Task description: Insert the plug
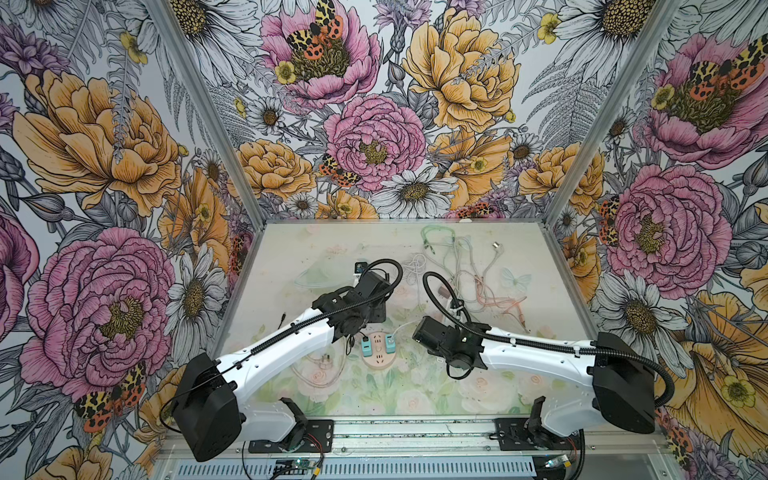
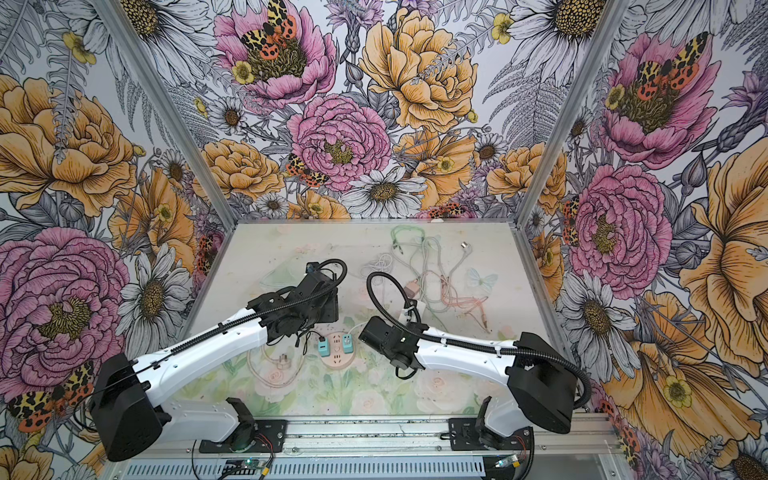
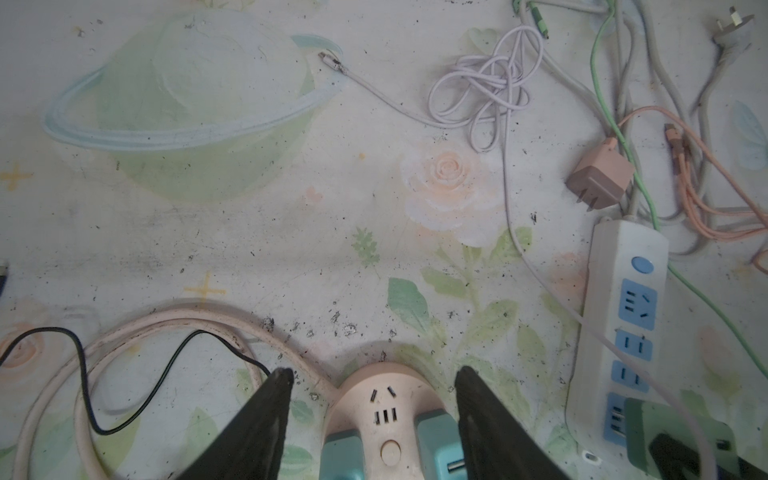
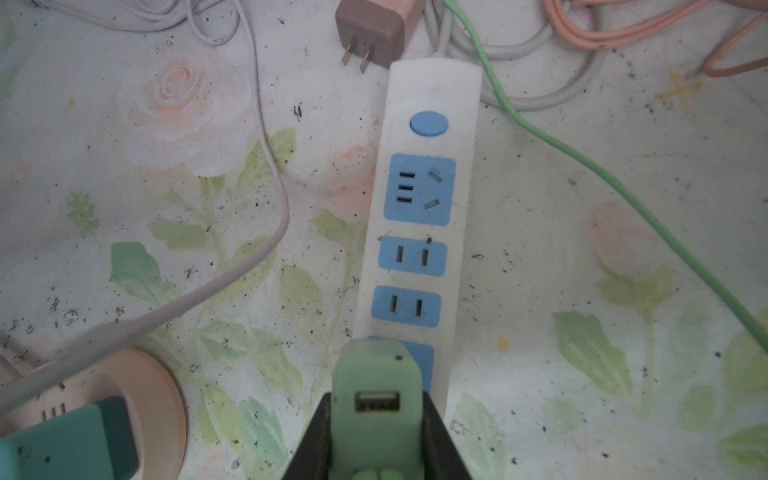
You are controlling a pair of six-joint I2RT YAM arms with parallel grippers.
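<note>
The plug (image 4: 374,374) is a light green adapter with a USB port facing the right wrist camera. My right gripper (image 4: 374,401) is shut on it, one black finger on each side. It stands over the nearest blue socket of the white power strip (image 4: 461,232); its prongs are hidden. The left wrist view shows the same plug (image 3: 665,428) at the strip's (image 3: 623,249) near end. My left gripper (image 3: 374,371) is open, its fingers either side of a round pink socket (image 3: 384,415) and holding nothing. Two teal plugs (image 3: 343,455) (image 3: 436,432) sit in that socket (image 1: 377,353).
A pink-brown two-pin adapter (image 4: 374,25) lies just beyond the strip's far end. Lilac (image 3: 482,87), green (image 4: 582,158) and salmon cables tangle behind it. The round socket's pink cord (image 3: 166,320) and a thin black wire (image 3: 83,374) loop to its left.
</note>
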